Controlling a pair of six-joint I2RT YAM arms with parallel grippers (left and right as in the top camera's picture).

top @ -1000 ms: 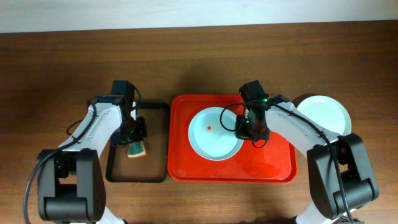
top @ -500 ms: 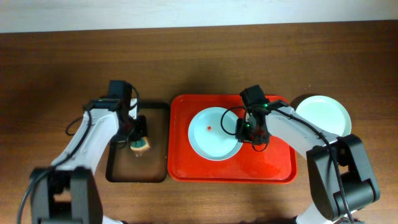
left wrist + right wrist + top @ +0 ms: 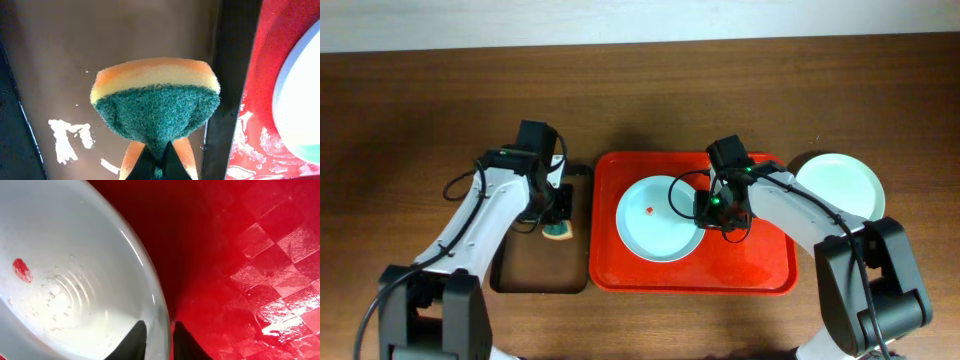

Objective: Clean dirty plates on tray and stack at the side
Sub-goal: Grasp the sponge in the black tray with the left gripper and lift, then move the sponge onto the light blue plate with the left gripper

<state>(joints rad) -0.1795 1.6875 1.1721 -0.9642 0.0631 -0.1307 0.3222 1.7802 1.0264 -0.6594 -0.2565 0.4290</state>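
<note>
A pale blue plate (image 3: 655,225) with a small red smear lies on the red tray (image 3: 750,265). My right gripper (image 3: 710,208) is slightly open around the plate's right rim, one finger inside and one outside. In the right wrist view the plate (image 3: 75,270) fills the left, the tray (image 3: 250,255) the right, and the fingers (image 3: 157,335) straddle the rim. My left gripper (image 3: 556,222) is shut on a green-and-yellow sponge (image 3: 558,231), held over the black tray's right edge. The left wrist view shows the sponge (image 3: 155,105) squeezed in the jaws (image 3: 160,162). A pale mint plate (image 3: 838,185) lies right of the tray.
The narrow black tray (image 3: 535,268) lies left of the red tray, with wet white patches on its floor (image 3: 65,135). In the left wrist view the red tray (image 3: 245,135) and the plate's edge (image 3: 300,100) are at the right. Brown table surrounds everything.
My left gripper has lifted the sponge and carried it right, from the black tray's middle to its right edge. The blue plate has slid slightly left in my right gripper.
</note>
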